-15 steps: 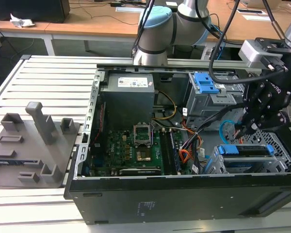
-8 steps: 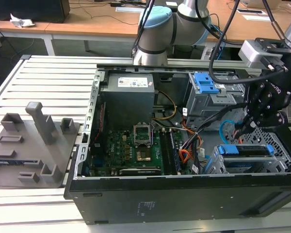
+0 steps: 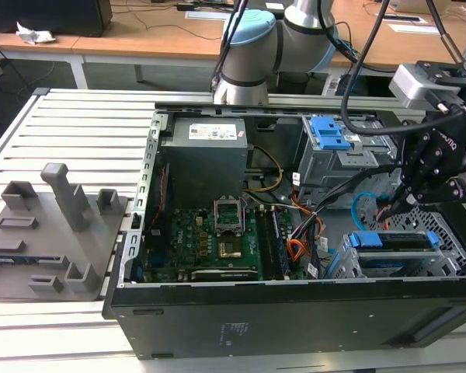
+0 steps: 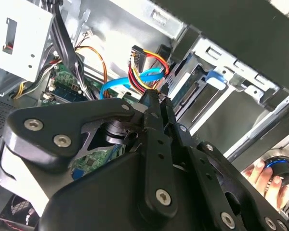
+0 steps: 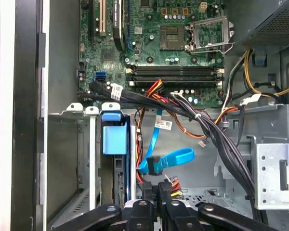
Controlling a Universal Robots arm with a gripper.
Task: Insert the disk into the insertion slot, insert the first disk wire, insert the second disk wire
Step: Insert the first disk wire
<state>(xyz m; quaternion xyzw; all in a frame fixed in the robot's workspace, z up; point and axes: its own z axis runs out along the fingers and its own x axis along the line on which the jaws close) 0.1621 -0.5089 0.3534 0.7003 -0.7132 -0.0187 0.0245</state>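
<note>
The disk [image 3: 400, 250] sits in its blue carrier inside the insertion slot [image 3: 453, 242], the silver cage at the exterior view's right. In the first wrist view the carrier's blue handle [image 5: 114, 138] shows at the cage [image 5: 85, 149] mouth. My gripper [image 3: 405, 199] hangs just above the cage, behind the disk. Its fingers [image 4: 155, 103] are shut on the black plug of the first disk wire [image 4: 143, 67], the red, orange and black bundle [image 5: 172, 183]. The second disk wire [image 5: 172, 157], light blue, loops loose beside it [image 4: 119, 84] [image 3: 360, 204].
A grey drive bay with a blue latch [image 3: 329, 132] stands behind the cage. Black cable bundles [image 5: 216, 137] cross between the motherboard [image 3: 210, 233] and the gripper. A grey fixture [image 3: 50, 225] lies outside the case. A person's hand [image 4: 260, 174] holds a round blue-and-black object.
</note>
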